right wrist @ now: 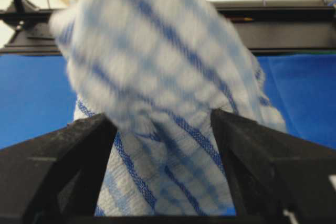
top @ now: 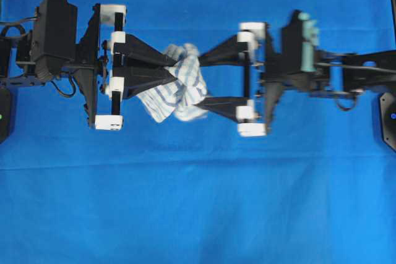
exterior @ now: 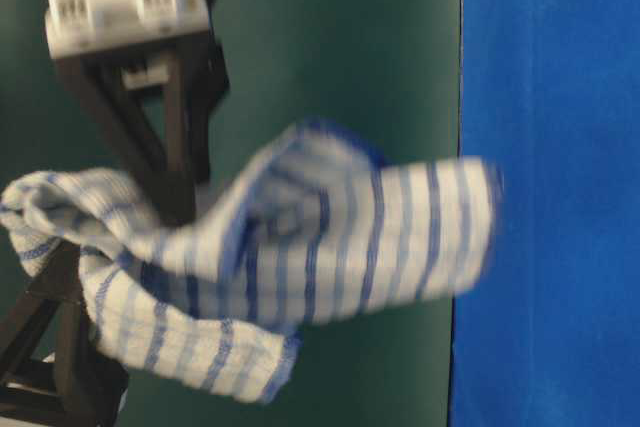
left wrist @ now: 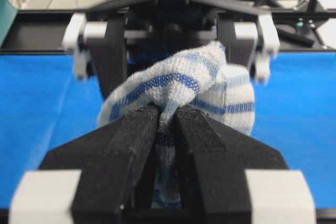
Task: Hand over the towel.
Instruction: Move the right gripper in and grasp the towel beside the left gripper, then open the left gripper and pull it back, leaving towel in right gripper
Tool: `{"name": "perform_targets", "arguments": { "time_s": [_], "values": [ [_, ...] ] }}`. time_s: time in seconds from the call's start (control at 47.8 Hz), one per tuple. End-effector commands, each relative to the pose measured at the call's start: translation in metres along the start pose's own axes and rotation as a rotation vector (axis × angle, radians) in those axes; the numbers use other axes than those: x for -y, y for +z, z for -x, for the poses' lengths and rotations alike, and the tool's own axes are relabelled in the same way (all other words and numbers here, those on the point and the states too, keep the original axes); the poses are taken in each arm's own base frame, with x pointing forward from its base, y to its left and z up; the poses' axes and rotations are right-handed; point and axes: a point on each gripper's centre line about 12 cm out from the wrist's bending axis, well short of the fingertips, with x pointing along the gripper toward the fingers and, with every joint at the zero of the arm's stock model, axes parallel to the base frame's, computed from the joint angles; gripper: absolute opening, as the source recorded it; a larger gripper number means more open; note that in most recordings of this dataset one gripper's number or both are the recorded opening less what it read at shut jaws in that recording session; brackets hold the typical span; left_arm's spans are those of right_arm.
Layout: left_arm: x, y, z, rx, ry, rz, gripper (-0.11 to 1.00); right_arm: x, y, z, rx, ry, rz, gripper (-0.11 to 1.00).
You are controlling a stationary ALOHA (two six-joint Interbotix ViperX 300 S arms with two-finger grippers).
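The towel (top: 182,88), white with blue checked stripes, hangs bunched in the air between the two grippers above the blue table. My left gripper (top: 174,69) is shut on it; in the left wrist view a fold of the towel (left wrist: 210,85) is pinched between the two black jaws of my left gripper (left wrist: 167,111). My right gripper (top: 200,81) faces it from the right and is open, its jaws wide on either side of the cloth. In the right wrist view the towel (right wrist: 157,77) is blurred and drapes loosely between the spread jaws of my right gripper (right wrist: 163,121). From table level the towel (exterior: 330,247) sags sideways.
The blue table covering (top: 198,202) spreads under both arms. A dark green wall (exterior: 350,37) stands behind the towel in the table-level view. Black frame rails (right wrist: 283,24) run along the far side of the table.
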Motion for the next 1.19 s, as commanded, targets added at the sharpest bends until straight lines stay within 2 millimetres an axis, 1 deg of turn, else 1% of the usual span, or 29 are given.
{"name": "perform_targets", "arguments": {
  "time_s": [0.0, 0.146, 0.251, 0.334, 0.355, 0.397, 0.543, 0.564, 0.711, 1.087, 1.129, 1.171],
  "values": [
    [0.001, 0.017, -0.001, 0.051, -0.002, -0.003, 0.05, 0.001, 0.013, -0.014, 0.023, -0.003, -0.002, 0.72],
    [0.001, 0.016, -0.001, 0.049, -0.001, -0.001, 0.05, 0.005, 0.01, -0.03, -0.018, -0.013, -0.003, 0.72],
    [0.001, 0.016, -0.001, 0.049, -0.002, -0.001, 0.05, 0.005, 0.009, -0.032, -0.032, -0.013, 0.003, 0.7],
    [0.001, 0.017, -0.001, 0.051, -0.002, -0.003, 0.05, 0.005, 0.009, -0.032, -0.029, -0.012, 0.009, 0.64],
    [0.001, 0.017, -0.001, 0.051, -0.002, -0.003, 0.05, 0.005, 0.009, -0.032, -0.029, -0.012, 0.011, 0.61],
    [0.001, 0.017, -0.001, 0.052, -0.002, -0.004, 0.05, 0.005, 0.009, -0.032, -0.029, -0.012, 0.014, 0.51],
    [0.001, 0.019, -0.001, 0.064, -0.001, -0.004, 0.05, 0.005, 0.009, -0.032, -0.031, -0.01, 0.02, 0.09],
    [0.001, 0.018, -0.001, 0.066, -0.001, -0.004, 0.05, 0.005, 0.009, -0.032, -0.032, -0.011, 0.018, 0.07],
    [0.0, 0.022, -0.001, 0.091, 0.001, -0.003, 0.05, 0.005, 0.01, -0.031, -0.027, -0.01, 0.018, 0.07],
    [0.0, 0.021, -0.001, 0.092, 0.0, -0.004, 0.06, 0.004, 0.013, -0.027, -0.021, -0.01, 0.02, 0.07],
    [0.0, 0.022, -0.001, 0.095, 0.001, -0.001, 0.12, 0.004, 0.013, -0.026, -0.021, -0.01, 0.02, 0.07],
    [0.0, 0.023, 0.0, 0.103, 0.002, 0.007, 0.23, 0.005, 0.014, -0.025, -0.021, -0.01, 0.018, 0.07]
  ]
}}
